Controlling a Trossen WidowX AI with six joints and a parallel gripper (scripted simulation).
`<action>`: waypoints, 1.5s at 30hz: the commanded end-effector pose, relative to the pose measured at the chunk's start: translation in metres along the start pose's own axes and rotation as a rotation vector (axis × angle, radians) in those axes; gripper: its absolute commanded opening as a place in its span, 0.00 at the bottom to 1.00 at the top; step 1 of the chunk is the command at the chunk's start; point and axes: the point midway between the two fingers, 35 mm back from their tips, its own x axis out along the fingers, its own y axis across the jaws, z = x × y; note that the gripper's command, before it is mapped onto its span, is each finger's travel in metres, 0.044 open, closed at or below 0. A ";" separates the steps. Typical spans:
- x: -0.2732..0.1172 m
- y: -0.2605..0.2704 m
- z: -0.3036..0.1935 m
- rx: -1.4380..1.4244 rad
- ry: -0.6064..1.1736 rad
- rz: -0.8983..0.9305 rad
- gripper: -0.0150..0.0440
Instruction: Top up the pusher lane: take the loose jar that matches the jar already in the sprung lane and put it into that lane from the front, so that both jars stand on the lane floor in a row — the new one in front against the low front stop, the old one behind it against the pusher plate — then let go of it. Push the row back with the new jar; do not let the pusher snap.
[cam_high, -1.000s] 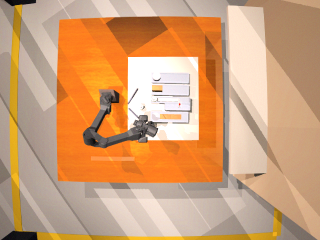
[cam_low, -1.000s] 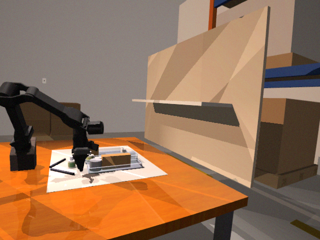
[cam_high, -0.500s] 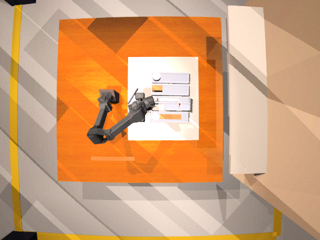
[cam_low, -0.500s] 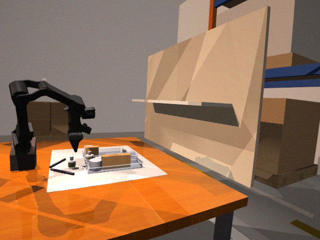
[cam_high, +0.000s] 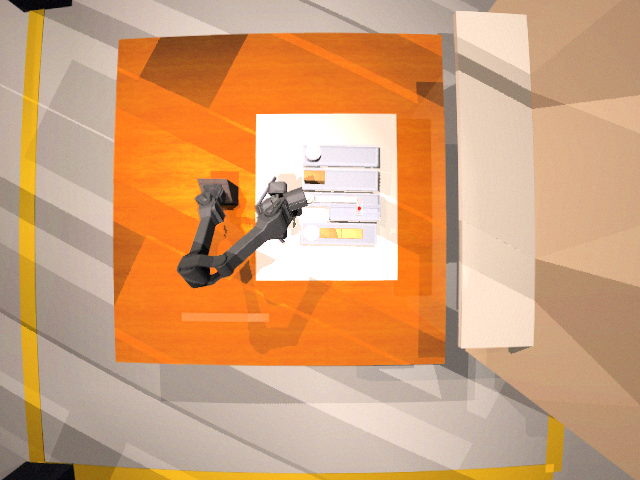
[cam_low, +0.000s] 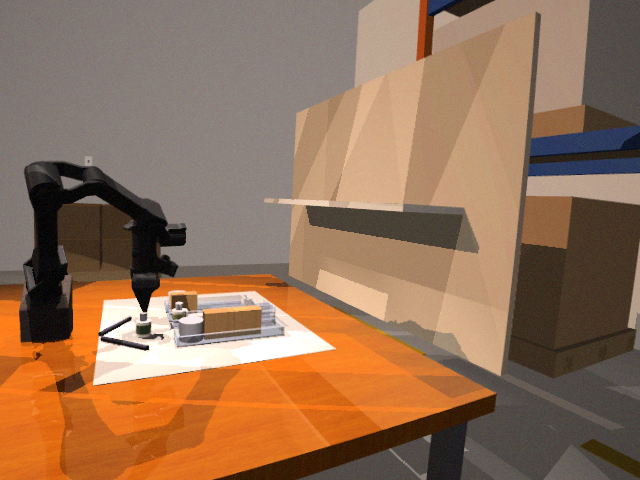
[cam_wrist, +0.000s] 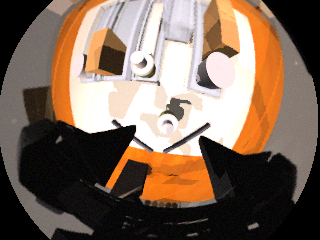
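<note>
The loose jar stands upright on the white mat, with a pale cap and a dark green, white-banded body. My gripper is open and empty, pointing down with its fingertips over the jar's cap; in the wrist view the jar shows between them, a little ahead. In the top view the arm hides the jar and fingertips. A similar capped jar stands at the front of the sprung lane. The pusher plate behind it is not clearly visible.
Two dark bars form a V around the loose jar's near side. Neighbouring lanes hold a brown box, a grey cylinder and longer brown boxes. A shelf panel stands beyond.
</note>
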 end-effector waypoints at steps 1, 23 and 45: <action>0.006 0.001 -0.001 -0.008 0.000 -0.004 1.00; 0.043 0.001 -0.001 -0.007 0.000 -0.005 1.00; 0.053 0.000 -0.002 -0.007 0.000 -0.007 0.48</action>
